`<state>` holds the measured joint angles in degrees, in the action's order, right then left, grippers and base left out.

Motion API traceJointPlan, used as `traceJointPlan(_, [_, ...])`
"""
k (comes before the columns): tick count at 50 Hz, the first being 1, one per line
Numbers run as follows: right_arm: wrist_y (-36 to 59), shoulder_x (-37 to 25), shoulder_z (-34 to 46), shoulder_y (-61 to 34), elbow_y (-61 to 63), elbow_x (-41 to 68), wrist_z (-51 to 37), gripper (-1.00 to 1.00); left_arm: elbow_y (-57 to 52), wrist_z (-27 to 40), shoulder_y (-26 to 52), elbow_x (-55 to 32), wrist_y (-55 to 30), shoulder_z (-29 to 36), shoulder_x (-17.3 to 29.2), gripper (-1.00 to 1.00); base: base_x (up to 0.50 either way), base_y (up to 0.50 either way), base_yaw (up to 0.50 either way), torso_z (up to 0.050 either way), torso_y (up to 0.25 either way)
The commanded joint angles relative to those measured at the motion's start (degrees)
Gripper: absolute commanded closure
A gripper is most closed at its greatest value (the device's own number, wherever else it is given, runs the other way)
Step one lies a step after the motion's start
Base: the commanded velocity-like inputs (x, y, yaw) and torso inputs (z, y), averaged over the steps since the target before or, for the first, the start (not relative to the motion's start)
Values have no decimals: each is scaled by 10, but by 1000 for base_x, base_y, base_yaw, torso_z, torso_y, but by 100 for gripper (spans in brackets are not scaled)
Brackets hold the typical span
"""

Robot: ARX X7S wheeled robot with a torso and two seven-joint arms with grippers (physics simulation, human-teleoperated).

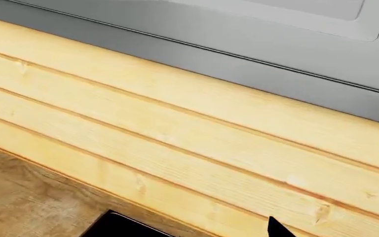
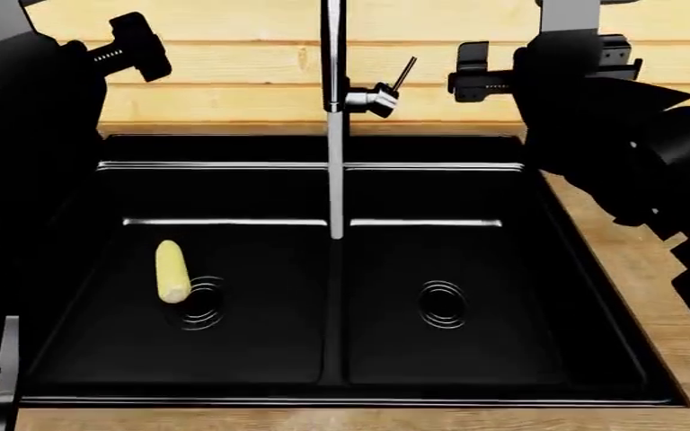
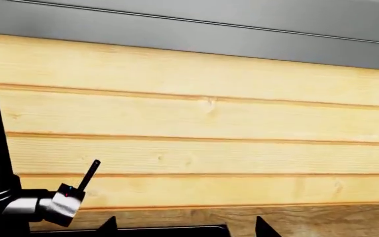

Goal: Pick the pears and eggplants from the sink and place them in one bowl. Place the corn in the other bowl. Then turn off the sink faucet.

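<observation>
My two arms are raised over the black double-basin sink [image 2: 525, 215], one at each back corner, with the timber plank wall [image 2: 237, 54] close behind them. The left gripper [image 2: 129, 47] sits high at the sink's back-left corner; my right gripper [image 2: 477, 72] is level with the faucet's thin stick lever [image 2: 402, 74], just beside it and not touching. In the right wrist view only two dark fingertip [image 3: 263, 228] points show, spread apart with clear wall between them, so the right jaws stand open. In the left wrist view one fingertip [image 1: 276, 228] and a dark edge show, also set apart, so that jaw reads as open as well; neither gripper holds anything.

The slim dark faucet [image 2: 334, 54] rises from the back rim on the centre line, and a pale vertical column drops from it toward the central divider [image 2: 334, 314]. The lever tilts up and to the right off a short metal stub [image 3: 57, 205].

The corn [image 2: 172, 271] lies in the left basin, just beside its ringed drain [image 2: 201, 303], well below and apart from my left gripper. The right basin shows its drain [image 2: 442, 303]. Wooden counter [image 2: 681, 341] borders the sink's right and front edges.
</observation>
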<state>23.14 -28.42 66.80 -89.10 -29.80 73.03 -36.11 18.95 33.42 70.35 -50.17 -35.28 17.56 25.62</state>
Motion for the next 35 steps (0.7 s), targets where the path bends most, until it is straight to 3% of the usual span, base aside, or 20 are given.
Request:
traceJointPlan(1, [-5, -11, -5, 5, 10, 1, -10, -100, -9, 6, -3, -5, -6, -4, 7, -100, 500, 0, 0, 0, 0])
traceJointPlan(24, [-16, -32, -9, 16, 56, -6, -27, -100, -34, 9, -24, -25, -14, -16, 21, -100, 469, 13, 0, 0, 1])
traceJointPlan(30, [-15, -45, -15, 16, 75, 0, -34, -100, -114, 18, -41, -79, -76, -20, 47, -100, 0, 0, 0, 0, 0])
traceJointPlan(32, [-15, -48, -16, 16, 81, 1, -34, -100, -140, 40, -37, -111, -124, -22, 59, -100, 0, 0, 0, 0, 0])
traceJointPlan(35, [-13, -51, -17, 14, 88, 2, -34, -100, -178, 126, -37, -156, -187, -41, 71, -100, 0, 0, 0, 0, 0])
